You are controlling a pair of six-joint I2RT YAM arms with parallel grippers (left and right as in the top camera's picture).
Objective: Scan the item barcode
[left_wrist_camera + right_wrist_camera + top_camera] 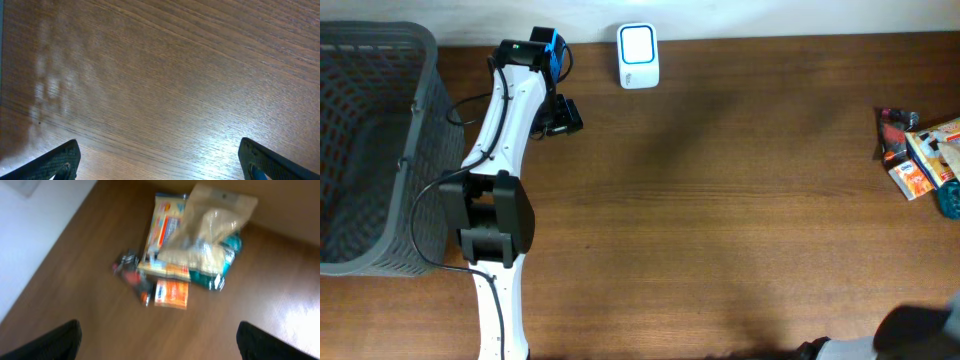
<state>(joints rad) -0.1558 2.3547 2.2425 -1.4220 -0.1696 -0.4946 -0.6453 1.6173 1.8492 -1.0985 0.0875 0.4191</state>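
The white barcode scanner [638, 55] stands at the table's far edge. A pile of packaged items [923, 153] lies at the right edge. The right wrist view shows it blurred: a beige bag [210, 230] on top of a yellow-orange pack [162, 227] and a teal pack [225, 262], with a small orange packet [171, 293] and a dark red wrapper [131, 274] in front. My right gripper [157, 345] hangs open above bare wood short of the pile, holding nothing. My left gripper [160, 162] is open over bare table, near the scanner's left [563, 116].
A grey mesh basket [415, 150] fills the left end of the table, right beside the left arm [495, 215]. Only a dark and white part of the right arm [918, 335] shows at the bottom right corner. Brown wood lies between scanner and pile.
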